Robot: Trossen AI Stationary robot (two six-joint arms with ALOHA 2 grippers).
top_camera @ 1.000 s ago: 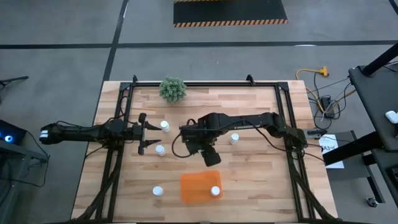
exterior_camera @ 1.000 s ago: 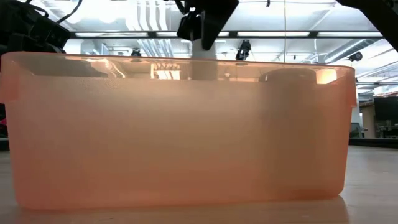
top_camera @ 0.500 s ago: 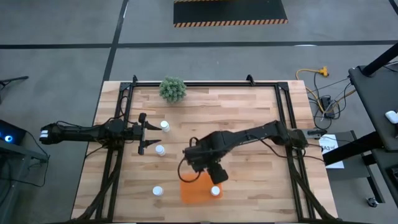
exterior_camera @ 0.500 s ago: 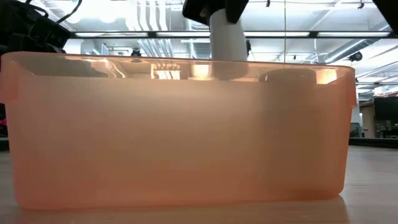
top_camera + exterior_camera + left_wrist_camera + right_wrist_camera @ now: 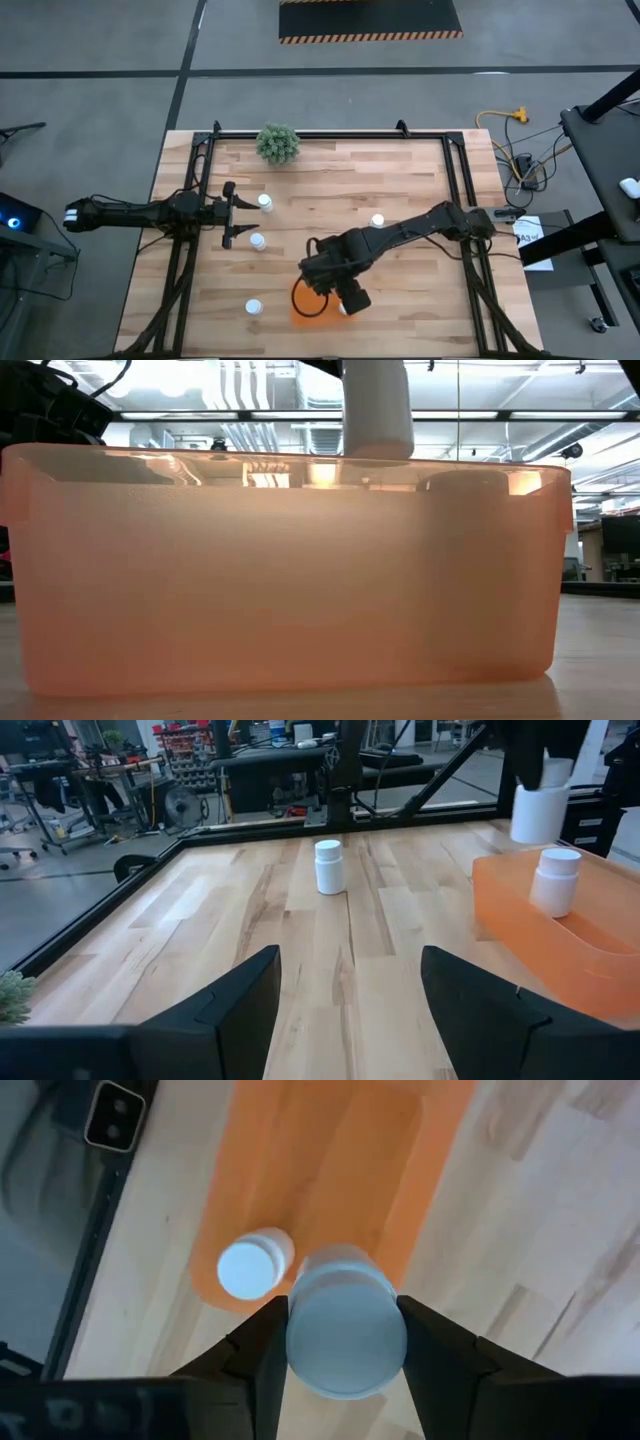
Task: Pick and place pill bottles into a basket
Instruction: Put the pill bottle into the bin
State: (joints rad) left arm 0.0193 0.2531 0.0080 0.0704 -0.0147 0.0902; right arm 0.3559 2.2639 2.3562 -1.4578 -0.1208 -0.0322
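**A:** Where is the right gripper (image 5: 345, 1342)?

**B:** Low in the centre of the high view, above the basket (image 5: 300, 305), a bright-orange translucent plastic tray with smooth walls and rounded corners. Its two dark fingers are clamped on the sides of a white cylindrical bottle (image 5: 346, 1334); in the low view that bottle (image 5: 377, 408) hangs upright just above the basket's rim (image 5: 290, 458).

**A:** Is anything in the basket?

**B:** One bottle (image 5: 252, 1264) with a round white cap stands upright in it (the left wrist view shows it (image 5: 554, 880) near the far end wall of the tray (image 5: 600, 960)).

**A:** And the left gripper (image 5: 232, 215)?

**B:** At the left of the high view, level above the pale wood-plank table (image 5: 400, 180), fingers standing apart with nothing between them. Two bottles sit just beside its tips, one above (image 5: 264, 202) and one below (image 5: 257, 241).

**A:** Other bottles?

**B:** One on the table right of centre (image 5: 377, 221), one at the lower left (image 5: 253, 307), well apart from the basket. A small bushy green plant (image 5: 277, 142) sits at the table's upper edge.
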